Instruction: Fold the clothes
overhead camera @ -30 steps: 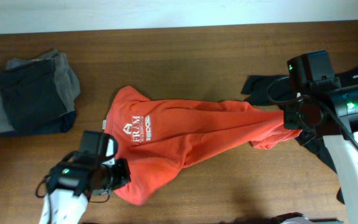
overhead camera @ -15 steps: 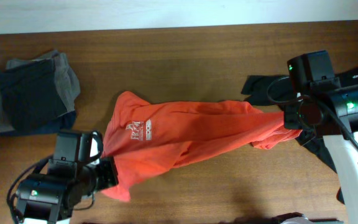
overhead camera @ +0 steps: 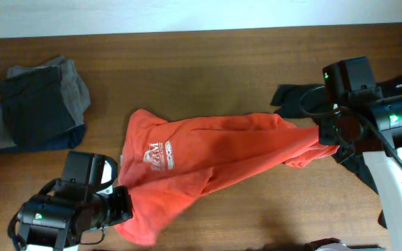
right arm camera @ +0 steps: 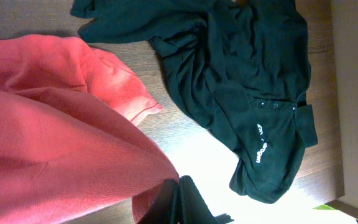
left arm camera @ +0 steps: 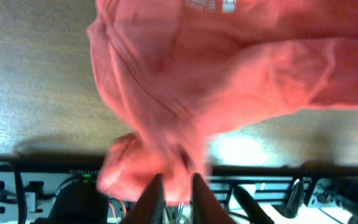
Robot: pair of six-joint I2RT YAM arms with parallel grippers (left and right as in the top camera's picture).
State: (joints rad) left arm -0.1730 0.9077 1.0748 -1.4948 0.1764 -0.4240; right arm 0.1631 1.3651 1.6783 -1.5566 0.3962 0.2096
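Shows the orange-red T-shirt [overhead camera: 215, 150] stretched over the counter [overhead camera: 208, 70] from 7 o'clock to 3 o'clock. Finds the right end effector [right arm camera: 178, 186] pressed together on its 3 o'clock end, just beside the black shirt [right arm camera: 247, 81]. Finds the left end effector [left arm camera: 174, 183] slightly open, beside the bunched fabric at 7 o'clock.
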